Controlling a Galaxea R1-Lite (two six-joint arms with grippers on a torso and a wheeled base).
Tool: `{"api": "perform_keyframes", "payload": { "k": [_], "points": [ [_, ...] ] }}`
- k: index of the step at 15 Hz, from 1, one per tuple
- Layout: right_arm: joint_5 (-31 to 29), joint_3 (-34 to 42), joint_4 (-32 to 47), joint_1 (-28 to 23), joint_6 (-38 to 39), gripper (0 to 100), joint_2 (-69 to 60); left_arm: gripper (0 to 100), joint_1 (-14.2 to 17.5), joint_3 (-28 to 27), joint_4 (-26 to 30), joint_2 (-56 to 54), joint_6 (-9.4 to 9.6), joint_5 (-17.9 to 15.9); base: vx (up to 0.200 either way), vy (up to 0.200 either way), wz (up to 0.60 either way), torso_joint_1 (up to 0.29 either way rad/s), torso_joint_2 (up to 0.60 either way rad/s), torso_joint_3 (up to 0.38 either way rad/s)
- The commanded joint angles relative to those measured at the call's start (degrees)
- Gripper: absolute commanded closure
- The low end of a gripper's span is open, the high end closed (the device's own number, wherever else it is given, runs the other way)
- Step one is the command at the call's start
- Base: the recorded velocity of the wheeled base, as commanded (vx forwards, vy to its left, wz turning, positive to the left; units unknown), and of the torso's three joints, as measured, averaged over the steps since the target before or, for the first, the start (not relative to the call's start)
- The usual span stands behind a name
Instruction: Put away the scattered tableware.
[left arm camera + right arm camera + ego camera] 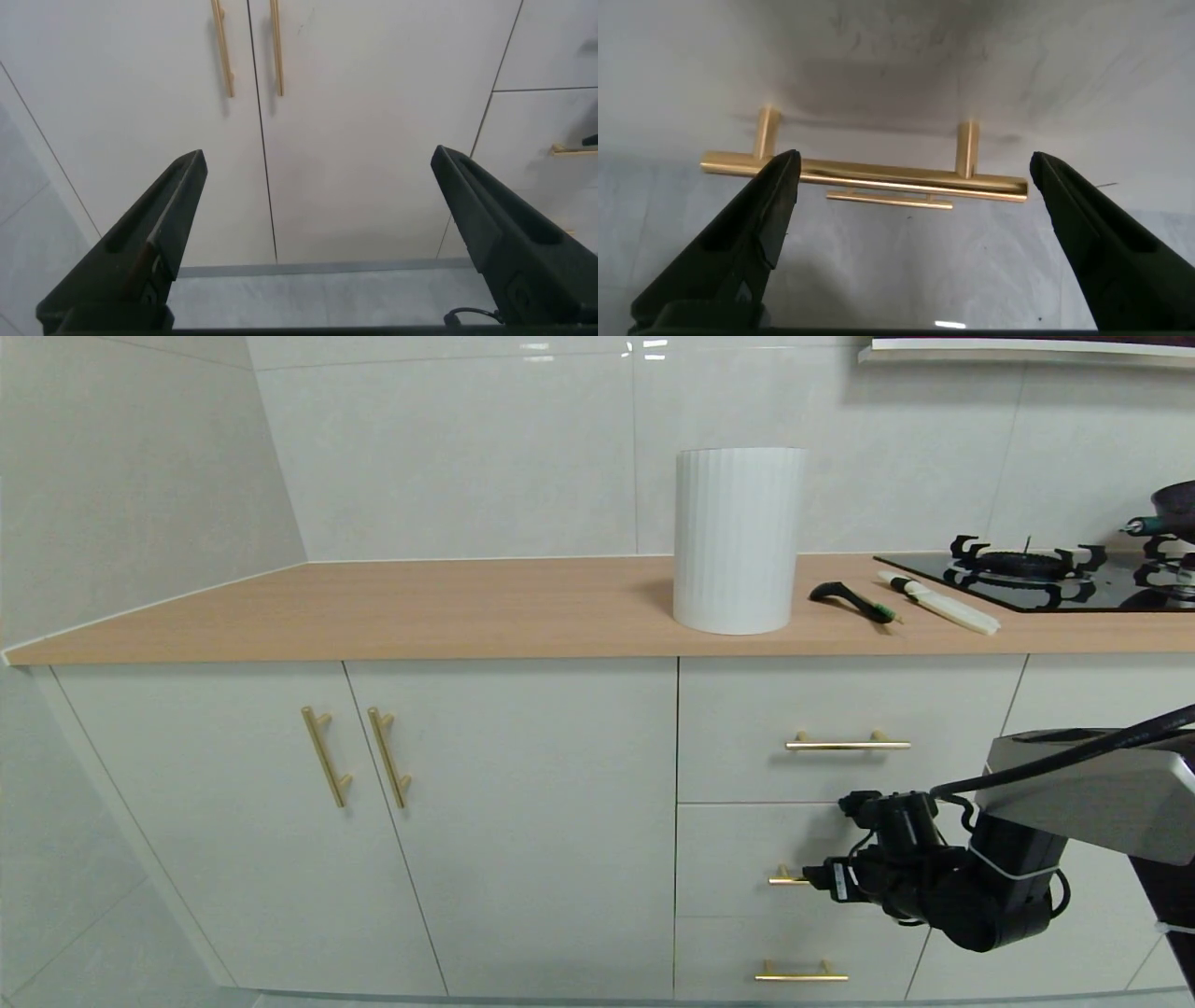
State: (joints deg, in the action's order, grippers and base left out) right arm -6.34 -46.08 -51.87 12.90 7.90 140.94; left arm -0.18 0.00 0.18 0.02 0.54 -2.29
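We're on the opening step here, the way we read it: the right hand (822,877) sits low in front of the cabinet at the middle drawer (738,859) of 3, fingers spread wide, with the gold drawer handle (878,175) just beyond the tips. The tableware waits up on the tabletop (467,607): a dark utensil with a green tip (851,600) and a long white utensil (938,602) lie side by side, between the tall white ribbed holder (738,541) and the stove (1036,579). The left hand (318,163) hangs low too, fingers apart and gripping nothing, facing the 2 cabinet doors (252,140). In the right wrist view the bar runs across the gap from 1 finger to the other, so we'd expect the next move to need a roll of the wrist before the fingers close on it, then a straight pull outward. From the head view the hand covers most of that handle, and we can't tell whether the fingers touch the bar. We can't make out what the 2 utensils are, the drawer's inside is hidden, and the stove is cut off at the edge.
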Motion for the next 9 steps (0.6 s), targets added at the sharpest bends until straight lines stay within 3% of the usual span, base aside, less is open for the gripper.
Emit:
{"api": "perform_keyframes", "payload": {
  "k": [1, 9],
  "points": [
    [-1.13, -0.94, 0.1, 0.02, -0.08, 0, 1.45, 0, 0.01, 0.0, -0.01, -0.02, 0.08, 0.01, 0.0, 0.0, 0.0, 0.0, 0.0, 0.0],
    [-2.1, -1.64, 3.79, 0.2, -0.08, 0, 1.36, 0, 0.01, 0.0, -0.01, -0.02, 0.08, 0.01, 0.0, 0.0, 0.0, 0.0, 0.0, 0.0]
  ]
}}
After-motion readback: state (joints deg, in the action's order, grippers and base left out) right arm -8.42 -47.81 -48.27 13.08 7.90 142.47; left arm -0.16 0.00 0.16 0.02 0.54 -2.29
